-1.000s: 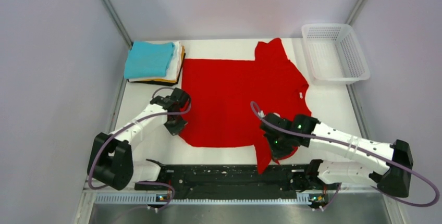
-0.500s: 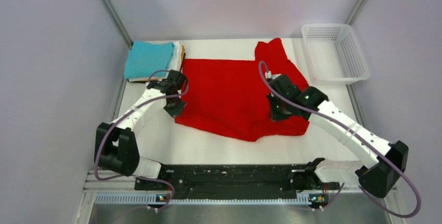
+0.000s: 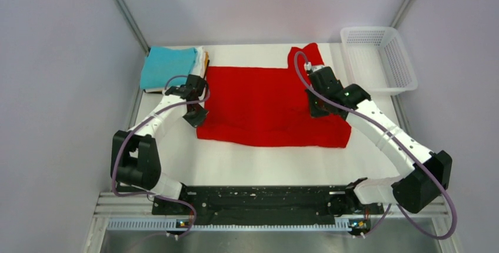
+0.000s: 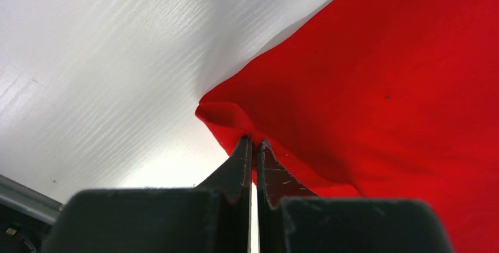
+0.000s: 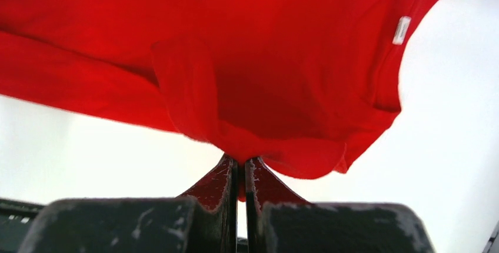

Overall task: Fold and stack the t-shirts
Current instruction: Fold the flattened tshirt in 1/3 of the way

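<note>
Your L pincer (image 4: pixel 254 142) & R pincer (image 5: pixel 241 163) each clamp red t-shirt (image 3: pixel 265 103); white surface (image 3: pixel 265 165) beneath them, grey walls (image 3: pixel 59 59) around.

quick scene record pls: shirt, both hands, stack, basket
red shirt: lying on the white table, pinched at two places, one sleeve pointing to the far side
left hand: shut on the shirt's left edge
right hand: shut on a bunched fold at the collar end
stack: folded shirts at the far left corner, teal on top, apart from the hands
basket: white mesh, far right corner, not touching the shirt
</note>
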Action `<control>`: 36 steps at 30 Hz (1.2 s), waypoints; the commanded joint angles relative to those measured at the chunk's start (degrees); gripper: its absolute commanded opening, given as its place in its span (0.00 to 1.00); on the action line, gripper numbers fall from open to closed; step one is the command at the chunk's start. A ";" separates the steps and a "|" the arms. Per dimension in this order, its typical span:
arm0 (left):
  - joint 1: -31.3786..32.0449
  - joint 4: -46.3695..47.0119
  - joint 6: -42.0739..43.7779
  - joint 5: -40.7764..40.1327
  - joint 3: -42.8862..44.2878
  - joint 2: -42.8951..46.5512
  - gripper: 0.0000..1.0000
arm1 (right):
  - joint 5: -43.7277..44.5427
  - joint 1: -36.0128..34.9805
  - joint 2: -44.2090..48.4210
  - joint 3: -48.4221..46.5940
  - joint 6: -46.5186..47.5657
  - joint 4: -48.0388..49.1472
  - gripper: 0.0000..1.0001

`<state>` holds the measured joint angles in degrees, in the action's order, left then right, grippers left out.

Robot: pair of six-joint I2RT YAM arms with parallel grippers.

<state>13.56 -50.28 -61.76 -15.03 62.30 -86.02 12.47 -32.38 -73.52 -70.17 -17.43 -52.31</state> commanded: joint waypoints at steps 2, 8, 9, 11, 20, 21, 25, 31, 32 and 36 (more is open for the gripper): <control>-1.11 3.03 0.86 -0.78 3.04 -1.06 0.00 | 0.91 3.01 -2.90 -4.78 6.56 4.31 0.00; -1.35 4.95 1.70 -1.89 4.46 -1.00 0.00 | 1.42 5.47 -6.16 -8.34 8.88 4.73 0.00; -1.35 5.10 1.87 -2.53 4.75 -0.79 0.00 | 1.37 5.84 -6.42 -8.66 9.07 4.99 0.00; -1.62 5.02 2.10 -3.65 5.41 -1.05 0.00 | 0.87 6.71 -6.82 -9.13 9.52 5.38 0.00; -2.49 9.14 4.63 -2.75 9.42 -8.61 0.00 | -2.82 11.98 -11.68 -9.89 10.19 10.29 0.00; -2.61 9.27 4.86 -3.06 10.13 -9.68 0.00 | -3.10 12.55 -12.74 -10.09 10.46 10.89 0.00; -3.35 8.23 5.88 -5.32 14.21 -14.00 0.02 | -5.60 15.79 -18.28 -10.35 12.56 15.40 0.00; -5.08 8.22 7.86 -4.62 18.66 -18.29 0.32 | -8.32 18.33 -32.00 -15.24 22.11 28.08 0.07; -5.13 7.37 8.20 -4.57 19.25 -18.36 0.42 | -7.33 18.47 -34.63 -18.62 22.70 27.59 0.30; -5.13 4.14 9.36 -5.47 19.37 -16.20 0.73 | 1.04 18.76 -43.40 -28.19 19.62 21.75 0.64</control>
<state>8.58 -43.62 -53.95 -18.31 79.55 -104.60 7.09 -13.96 -112.31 -89.67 1.63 -31.42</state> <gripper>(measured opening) 0.667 0.582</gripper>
